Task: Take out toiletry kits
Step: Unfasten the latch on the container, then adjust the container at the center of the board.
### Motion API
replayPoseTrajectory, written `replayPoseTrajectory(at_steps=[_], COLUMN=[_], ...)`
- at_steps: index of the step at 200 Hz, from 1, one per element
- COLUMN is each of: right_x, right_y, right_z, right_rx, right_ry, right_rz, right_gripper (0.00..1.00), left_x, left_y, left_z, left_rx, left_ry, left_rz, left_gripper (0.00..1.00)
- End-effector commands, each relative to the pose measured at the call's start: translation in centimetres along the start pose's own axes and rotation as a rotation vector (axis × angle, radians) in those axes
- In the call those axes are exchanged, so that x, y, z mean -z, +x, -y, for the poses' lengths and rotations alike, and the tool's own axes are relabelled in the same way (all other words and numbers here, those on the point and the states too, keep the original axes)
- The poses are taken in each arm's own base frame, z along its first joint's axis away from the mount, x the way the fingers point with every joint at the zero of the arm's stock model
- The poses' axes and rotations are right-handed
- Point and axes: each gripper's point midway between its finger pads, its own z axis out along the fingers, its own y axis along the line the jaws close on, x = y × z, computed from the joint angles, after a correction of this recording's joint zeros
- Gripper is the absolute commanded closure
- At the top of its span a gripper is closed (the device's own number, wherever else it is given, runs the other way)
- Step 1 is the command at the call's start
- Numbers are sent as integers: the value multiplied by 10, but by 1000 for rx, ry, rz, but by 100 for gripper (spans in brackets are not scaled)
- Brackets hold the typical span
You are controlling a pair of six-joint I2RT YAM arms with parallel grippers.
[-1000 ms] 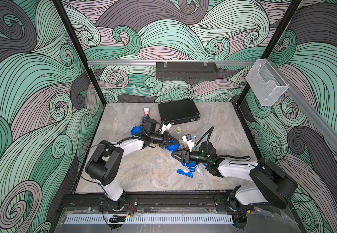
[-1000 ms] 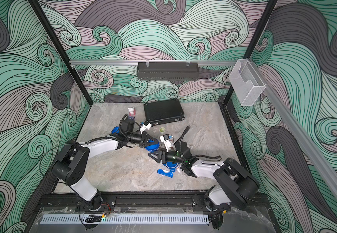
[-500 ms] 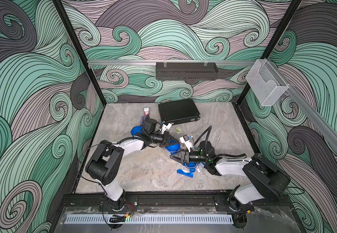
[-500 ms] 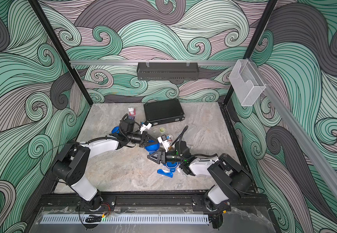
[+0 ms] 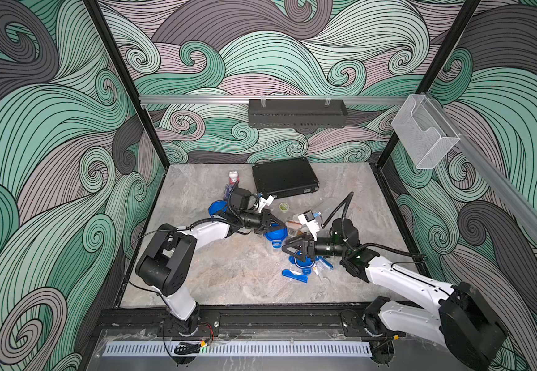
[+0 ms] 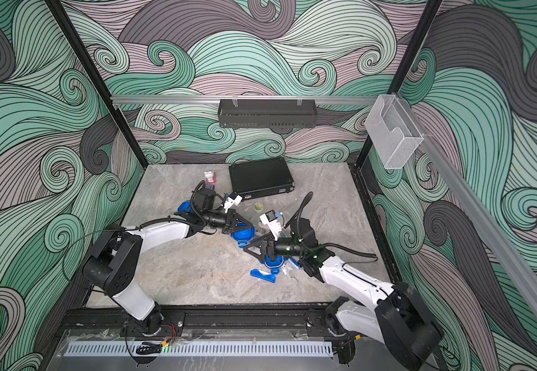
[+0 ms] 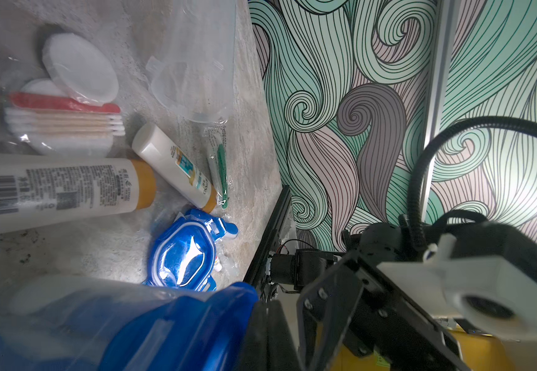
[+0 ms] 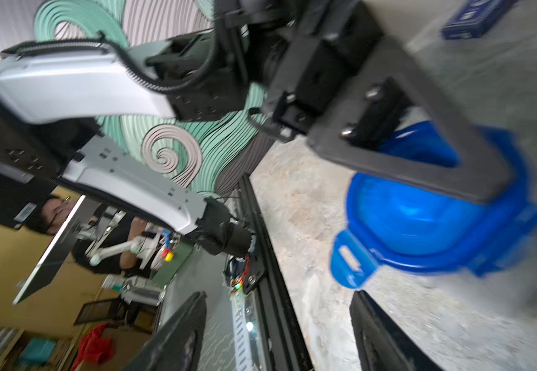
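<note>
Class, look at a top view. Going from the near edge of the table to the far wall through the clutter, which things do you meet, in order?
blue plastic piece → blue lid → blue-lidded tumbler → small green cap → black briefcase

Grey stone tabletop: black briefcase, white bottles.

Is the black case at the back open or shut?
Shut: the black case lies flat, lid down, nothing of its inside showing.
</note>
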Motion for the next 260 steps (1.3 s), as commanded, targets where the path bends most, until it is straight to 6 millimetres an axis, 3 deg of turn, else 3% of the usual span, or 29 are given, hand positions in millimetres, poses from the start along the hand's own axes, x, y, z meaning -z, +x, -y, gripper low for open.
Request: replayPoseTrajectory(at_steps=[1, 19, 74, 111, 143, 170, 203, 260], right_x=[19, 25, 23, 14, 5, -1, -13, -24], right_y=[-19, -25, -27, -34, -45, -46, -51, -54], right_z=[29, 43, 55, 61, 60, 71, 78, 82], right_rx=[-48, -78, -101, -185, -292, -335, -413, -536], right_ry=[88, 124, 152, 125, 43, 64, 9, -108], right_rz=[80, 104, 99, 94, 129, 126, 120, 144], right_gripper=[28, 28, 26, 27, 29, 29, 30, 33], left_x=[3, 5, 15, 29, 24, 12, 14, 15], left_y=[44, 33, 9, 7, 21, 26, 28, 29], left_z=[-89, -71, -19, 6, -7, -8, -10, -26], left_rx=[228, 202, 116, 58, 81, 84, 75, 93], left_ry=[-319, -295, -264, -277, -284, -237, -268, -326], left_rz=[-57, -45, -31, -14, -58, -75, -80, -90], left_gripper=[100, 100, 70, 69, 83, 81, 81, 92])
